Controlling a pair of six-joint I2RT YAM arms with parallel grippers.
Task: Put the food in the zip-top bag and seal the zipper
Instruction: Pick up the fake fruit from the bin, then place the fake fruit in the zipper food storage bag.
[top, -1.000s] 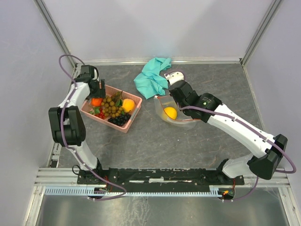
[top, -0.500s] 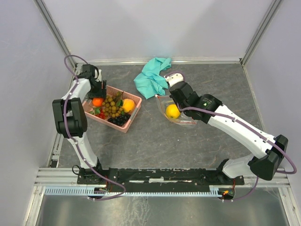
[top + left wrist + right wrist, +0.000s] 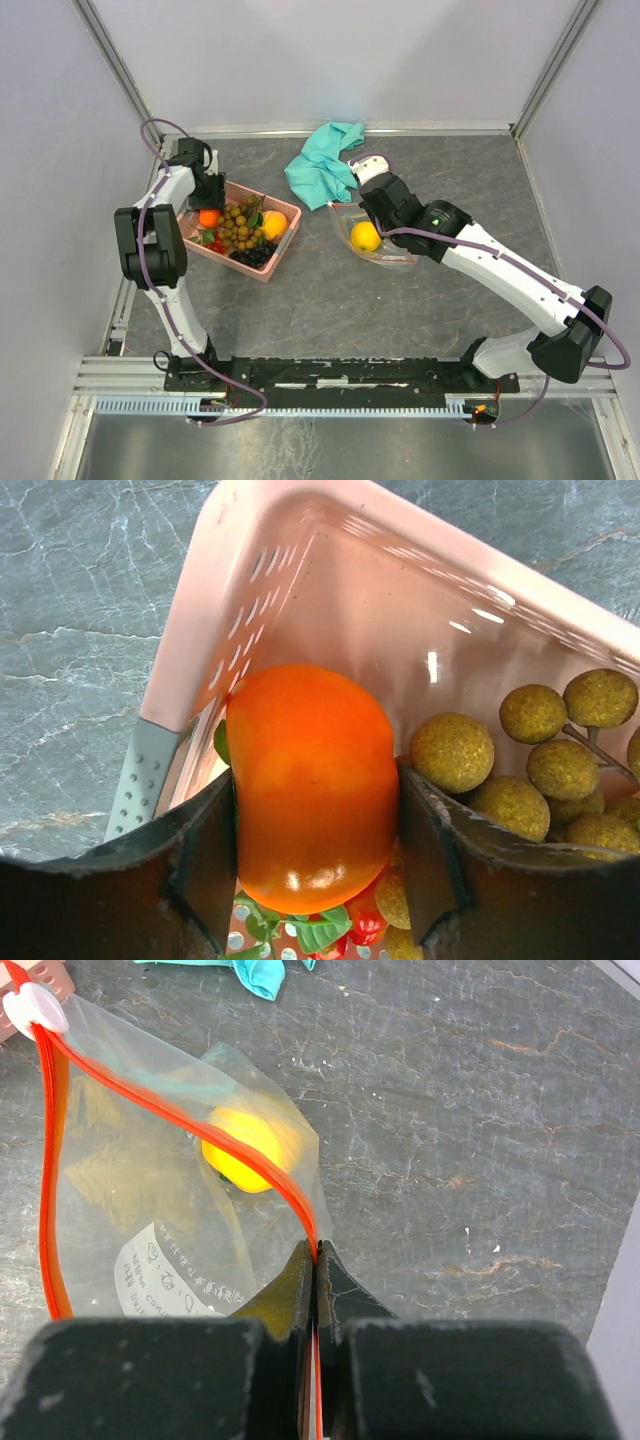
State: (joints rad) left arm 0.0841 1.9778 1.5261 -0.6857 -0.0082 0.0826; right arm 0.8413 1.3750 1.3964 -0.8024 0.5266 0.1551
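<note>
Grey table (image 3: pixel 330 300): left end effector (image 3: pixel 316 810) has just clamped an orange fruit (image 3: pixel 310 770) in the basket (image 3: pixel 380 610) for bagging; right end effector (image 3: pixel 316 1252) pinches the zipper (image 3: pixel 52 1180) of the zip-top bag (image 3: pixel 150 1220).

- The pink basket (image 3: pixel 300 570) is cut off by the left wrist view's right and bottom edges.
- The flanks of the orange fruit (image 3: pixel 310 780) are hidden by the left jaws.
- The yellow fruit (image 3: pixel 245 1148) is blurred behind the plastic of the zip-top bag (image 3: pixel 130 1190).
- The end of the zipper (image 3: pixel 140 1094) is hidden between the right jaws.

Ctr frame, round orange fruit (image 3: pixel 310 780): smooth, glossy. R side, small brown berries (image 3: pixel 452 752): rough, matt. Pink plastic basket (image 3: pixel 300 570): semi-gloss. Clear plastic zip-top bag (image 3: pixel 130 1190): crinkly, shiny. Teal cloth (image 3: pixel 322 160): soft, matt.
</note>
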